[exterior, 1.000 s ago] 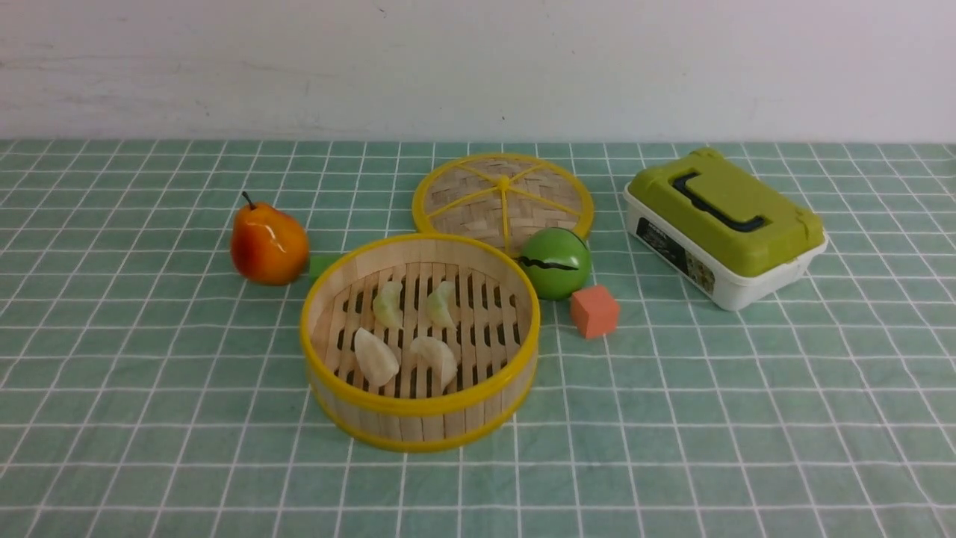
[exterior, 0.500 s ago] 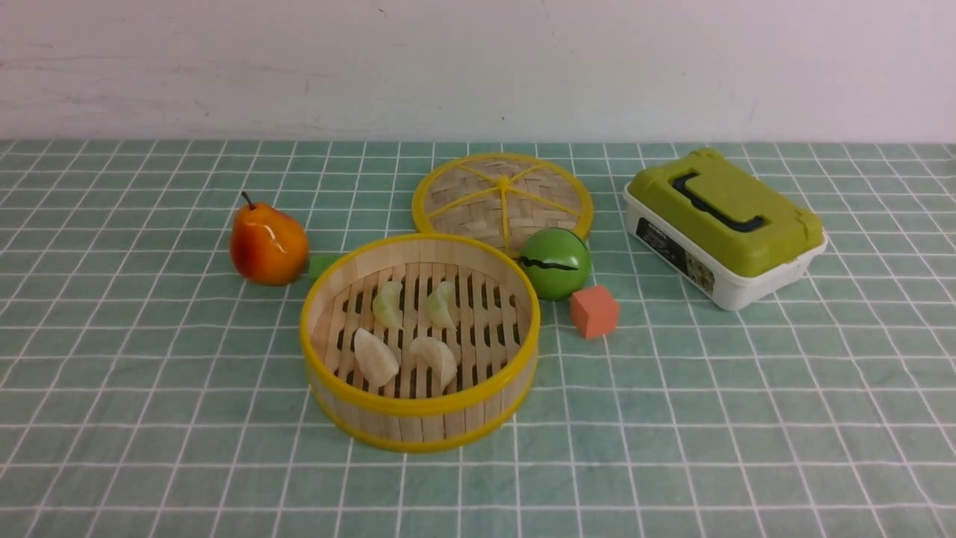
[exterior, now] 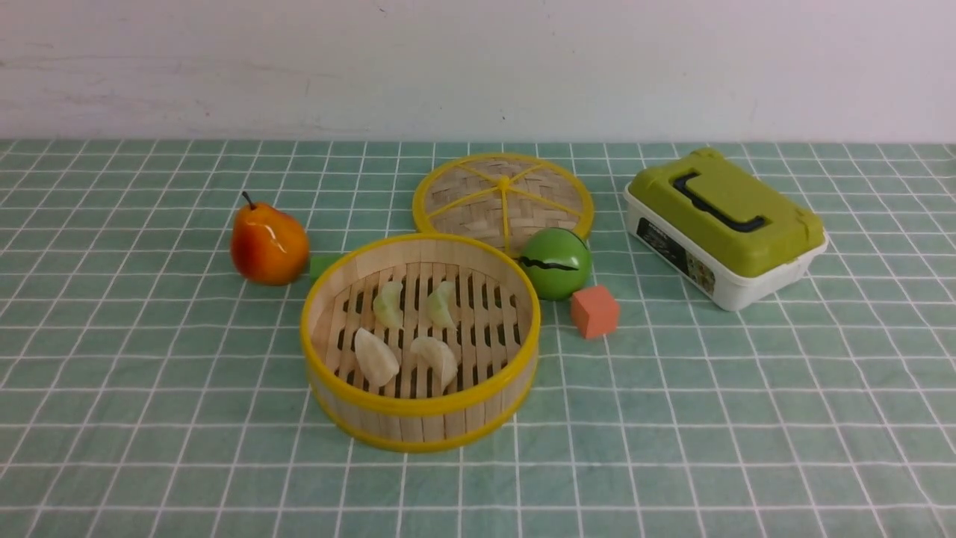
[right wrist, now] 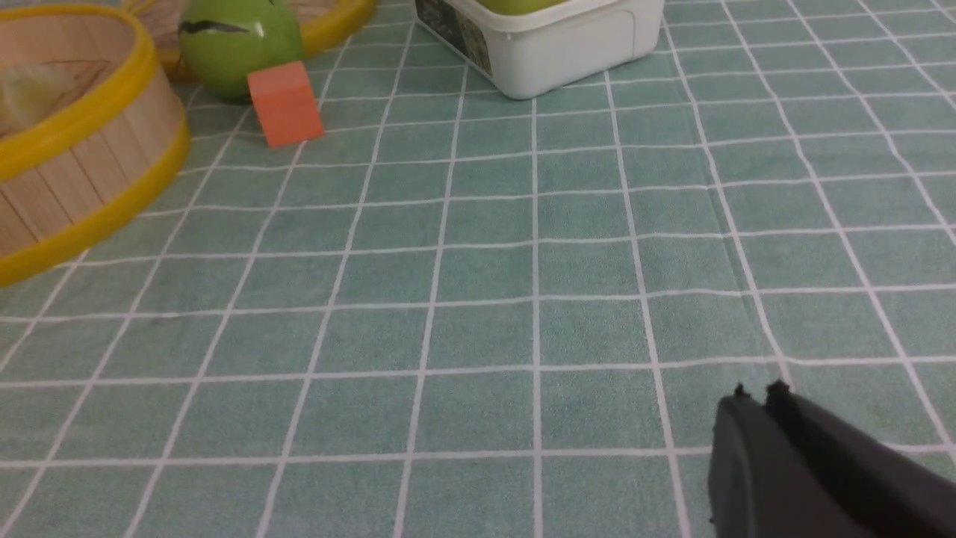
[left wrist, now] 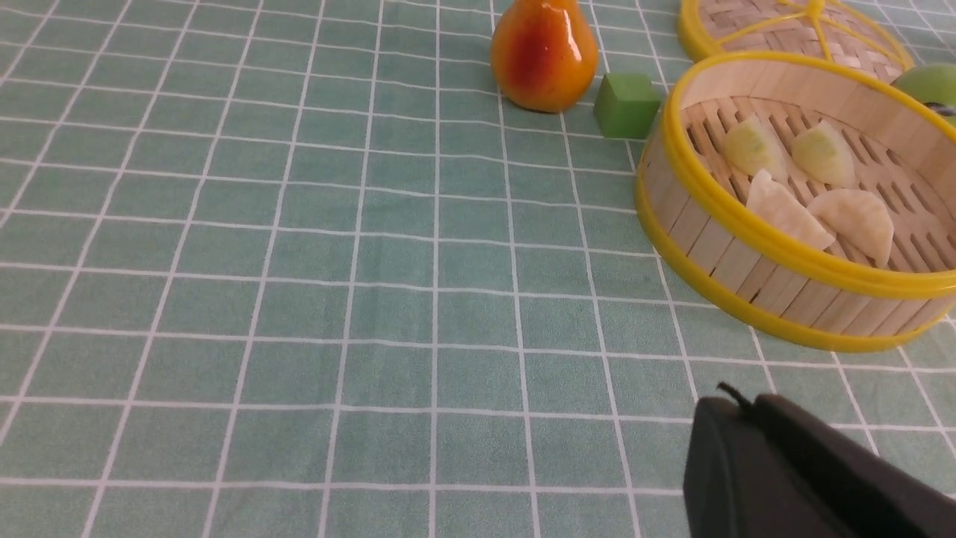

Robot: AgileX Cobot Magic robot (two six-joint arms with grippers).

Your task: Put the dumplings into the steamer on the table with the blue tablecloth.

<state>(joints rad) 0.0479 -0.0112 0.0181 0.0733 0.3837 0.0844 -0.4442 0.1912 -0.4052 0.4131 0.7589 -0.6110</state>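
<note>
Both grippers, left (left wrist: 736, 407) and right (right wrist: 754, 396), look pressed together, empty, low over the blue tablecloth (exterior: 149, 418). All four dumplings (exterior: 407, 332) sit in the steamer (exterior: 420, 418), ahead between them. You look done; keep clear of its rim. The storage box (exterior: 723, 224) label isn't readable.

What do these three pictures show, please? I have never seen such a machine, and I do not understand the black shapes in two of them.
A two-armed robot took them. One camera looks forward between its arms; the other two sit on its wrists. The black shapes are its left gripper and right gripper, both shut and holding nothing. On the table with the blue tablecloth stands the steamer with four dumplings inside. Around it: its lid, a pear, a green ball, an orange cube, a green cube and a green-lidded box.
</note>
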